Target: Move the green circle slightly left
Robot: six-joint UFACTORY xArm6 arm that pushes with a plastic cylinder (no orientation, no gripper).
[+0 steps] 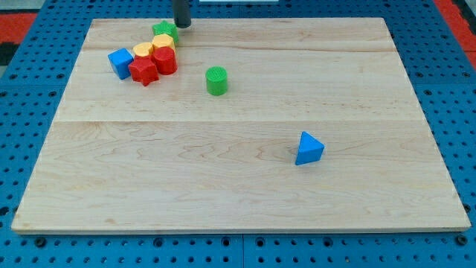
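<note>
The green circle (pixel 216 80) is a short green cylinder standing alone on the wooden board, left of centre in the upper part of the view. My tip (pixel 181 24) is at the view's top, well up and left of the green circle, just right of a green star-like block (pixel 165 31). The tip touches neither the green circle nor, as far as I can tell, the green star.
A cluster at upper left holds a blue cube (pixel 120 62), a red star (pixel 143 71), a red cylinder (pixel 165 60), a yellow block (pixel 143 50) and another yellow block (pixel 163 41). A blue triangle (pixel 309 148) lies at lower right. The wooden board (pixel 238 186) rests on blue pegboard.
</note>
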